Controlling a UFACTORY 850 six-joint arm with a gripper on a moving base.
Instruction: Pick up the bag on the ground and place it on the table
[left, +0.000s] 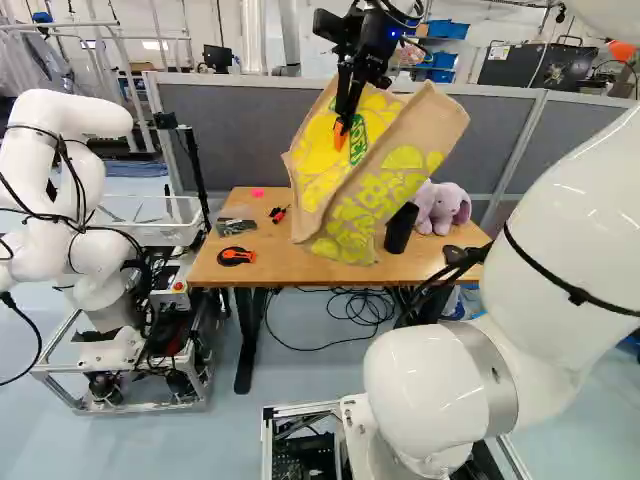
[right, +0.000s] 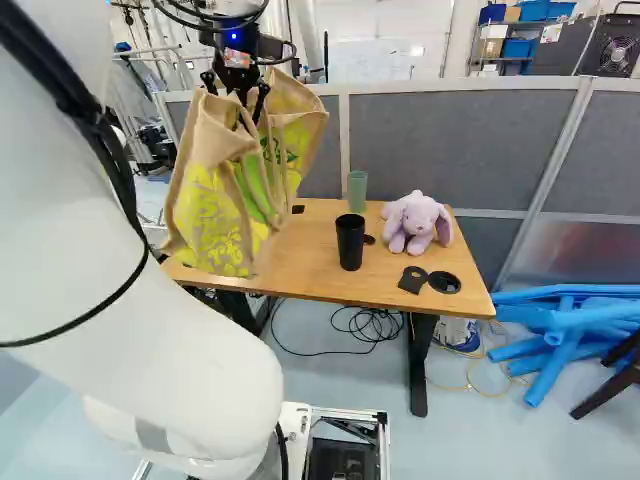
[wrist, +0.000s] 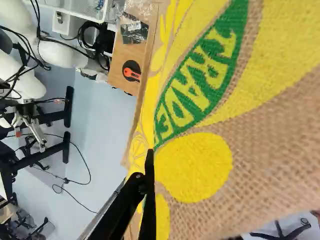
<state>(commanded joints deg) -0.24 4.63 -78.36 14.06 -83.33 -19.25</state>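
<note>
Burlap bag clenched in the gripper, hanging below and around its fingertips — body over the table; whether its base touches, can't tell.

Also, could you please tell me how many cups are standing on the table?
2: the black cup, left of the plush in the right base view, and the green cup behind it. The bag may hide more.
</note>
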